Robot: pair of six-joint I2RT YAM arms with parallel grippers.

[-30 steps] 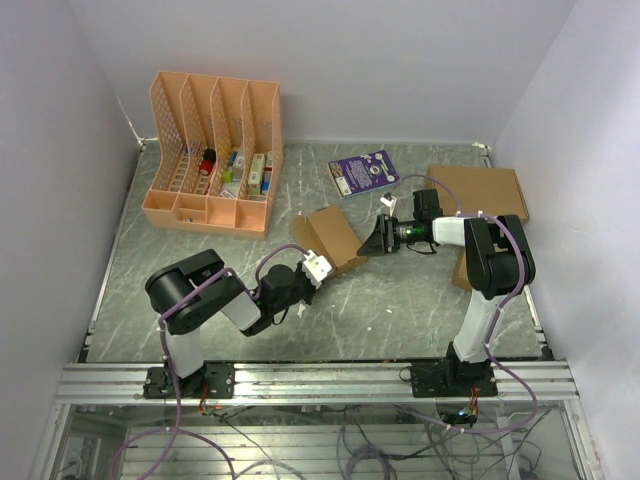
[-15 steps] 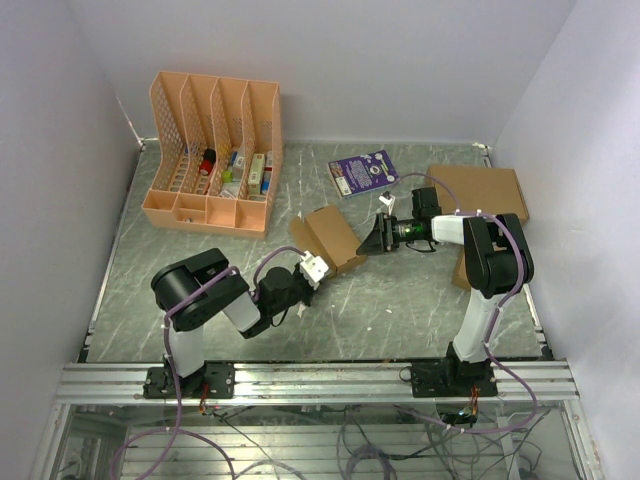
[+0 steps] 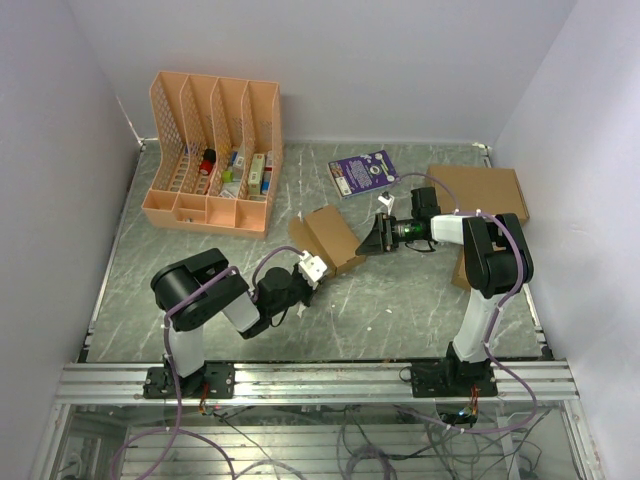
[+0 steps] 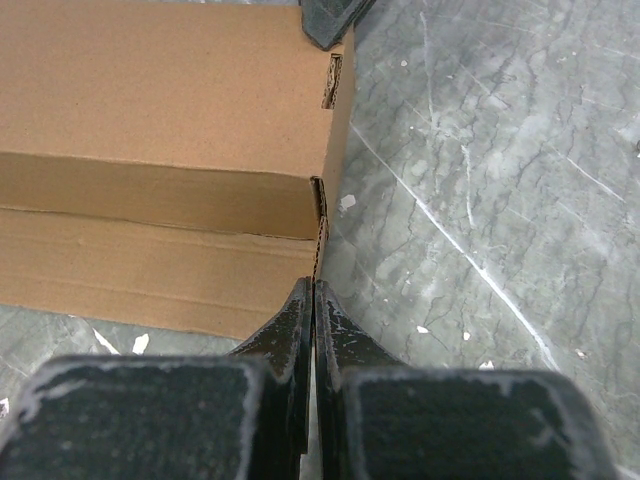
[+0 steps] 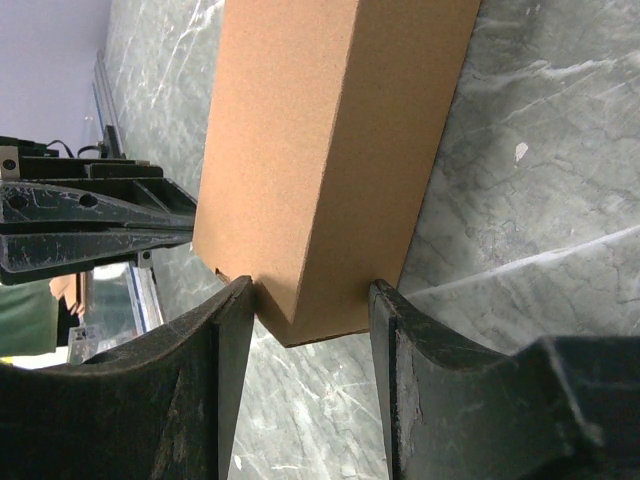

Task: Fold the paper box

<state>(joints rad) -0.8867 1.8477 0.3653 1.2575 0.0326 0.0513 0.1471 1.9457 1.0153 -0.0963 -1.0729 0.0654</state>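
The peach desk organiser (image 3: 168, 130) at the far left has four upright slots, and a handful of small items (image 3: 232, 172), too small to name, sit low in its front. The single paper box (image 3: 335, 238) lies mid-table between two grippers: the right gripper (image 5: 312, 300) clamps one end corner between its fingers, while the left gripper (image 4: 315, 300) is closed tight, seemingly nipping a thin flap edge. One purple booklet (image 3: 363, 172) and one large flat cardboard piece (image 3: 480, 192) lie behind.
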